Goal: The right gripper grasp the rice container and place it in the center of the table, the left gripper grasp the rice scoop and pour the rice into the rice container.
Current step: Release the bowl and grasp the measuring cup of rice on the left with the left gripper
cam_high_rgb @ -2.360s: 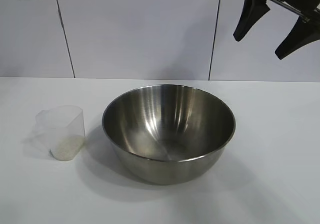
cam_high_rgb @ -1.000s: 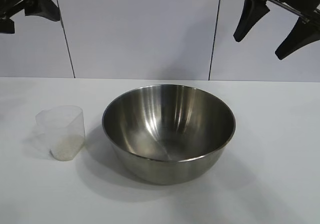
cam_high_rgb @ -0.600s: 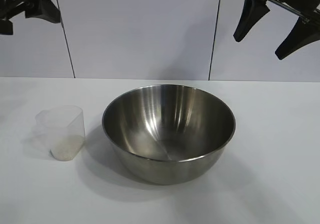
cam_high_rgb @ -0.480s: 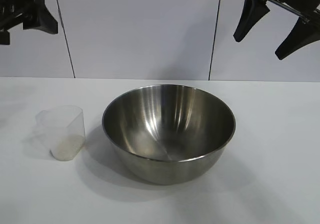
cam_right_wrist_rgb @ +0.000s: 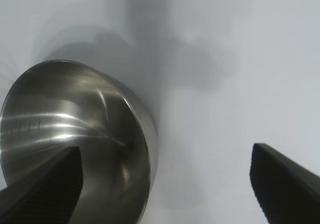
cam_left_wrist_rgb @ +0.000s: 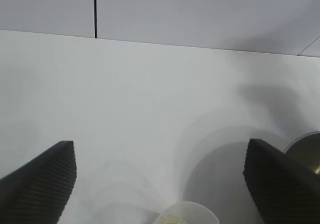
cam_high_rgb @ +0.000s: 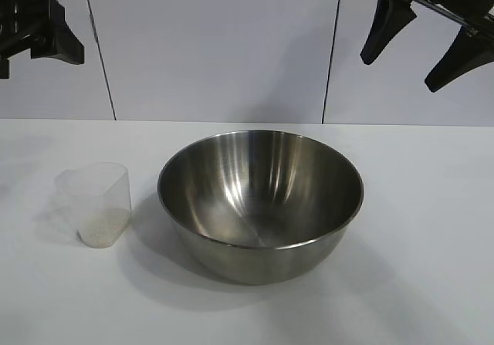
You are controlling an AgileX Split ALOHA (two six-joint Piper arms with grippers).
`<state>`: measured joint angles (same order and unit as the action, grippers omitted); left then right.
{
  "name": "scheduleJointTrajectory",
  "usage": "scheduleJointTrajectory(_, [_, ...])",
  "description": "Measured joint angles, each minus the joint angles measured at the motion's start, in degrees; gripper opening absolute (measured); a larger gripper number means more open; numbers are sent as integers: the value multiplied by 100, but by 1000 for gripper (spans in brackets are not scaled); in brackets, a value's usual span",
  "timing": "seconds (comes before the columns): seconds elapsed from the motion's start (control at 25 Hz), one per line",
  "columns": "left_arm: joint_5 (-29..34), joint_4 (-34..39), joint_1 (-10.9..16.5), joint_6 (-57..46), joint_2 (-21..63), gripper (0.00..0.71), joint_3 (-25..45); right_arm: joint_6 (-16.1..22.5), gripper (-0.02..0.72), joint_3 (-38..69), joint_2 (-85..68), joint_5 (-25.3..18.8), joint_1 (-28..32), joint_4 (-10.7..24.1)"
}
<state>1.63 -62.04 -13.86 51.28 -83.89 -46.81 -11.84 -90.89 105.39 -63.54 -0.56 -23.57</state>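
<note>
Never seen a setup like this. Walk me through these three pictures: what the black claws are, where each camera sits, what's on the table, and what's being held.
The black claws are end effectors on two robot arms. The exterior view faces them: the left end effector hangs high above the rice scoop, the right end effector high at the other side, fingers spread. The other two pictures come from wrist cameras looking down past each arm's own open fingers. On the white table stand the rice container, empty, and the scoop holding a little rice. Nothing is held.
</note>
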Motion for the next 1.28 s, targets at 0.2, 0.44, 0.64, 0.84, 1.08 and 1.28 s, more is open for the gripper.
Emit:
scheduleJointTrajectory(0.2, [-11, 0, 0, 11, 0, 657, 0, 0, 630, 0, 0, 5, 0, 0])
scheduleJointTrajectory(0.44, [-11, 0, 0, 22, 0, 657, 0, 0, 630, 0, 0, 5, 0, 0])
scheduleJointTrajectory(0.64, [-11, 0, 0, 104, 0, 657, 0, 0, 630, 0, 0, 5, 0, 0])
scheduleJointTrajectory(0.84, [-11, 3, 0, 140, 0, 657, 0, 0, 630, 0, 0, 5, 0, 0])
scheduleJointTrajectory(1.08, [-11, 3, 0, 140, 0, 657, 0, 0, 630, 0, 0, 5, 0, 0])
scheduleJointTrajectory(1.28, [-34, 3, 0, 140, 0, 657, 0, 0, 630, 0, 0, 5, 0, 0])
